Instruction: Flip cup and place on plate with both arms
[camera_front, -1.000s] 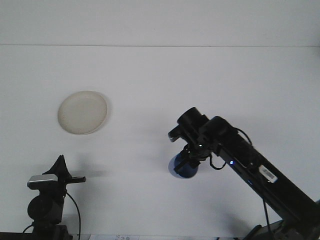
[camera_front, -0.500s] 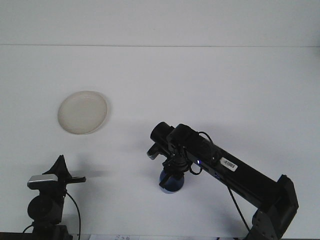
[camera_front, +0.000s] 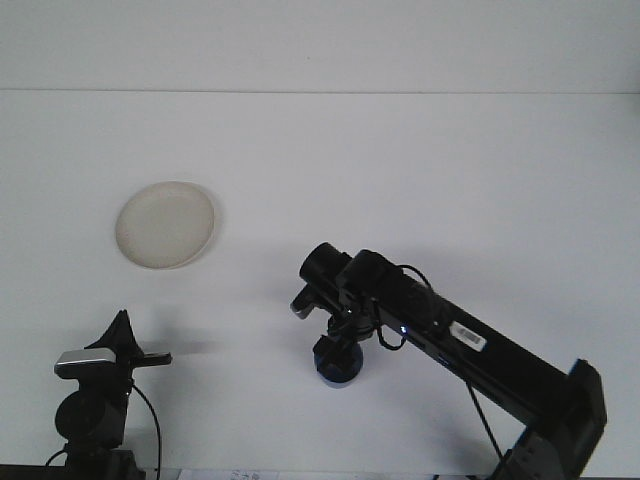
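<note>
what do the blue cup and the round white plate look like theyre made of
The small blue cup under the right gripper looks like smooth plastic: even colour, slight sheen, though it is mostly hidden. The round off-white plate looks like matte plastic or ceramic, with a dull surface and thin raised rim; which one is unclear.

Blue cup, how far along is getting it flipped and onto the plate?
Done: little beyond the pickup. In hand: the right gripper is at the blue cup, near the table's front middle; whether it is flipped isn't clear. Left: the plate sits bare far left, and the left gripper waits away from the cup.
</note>
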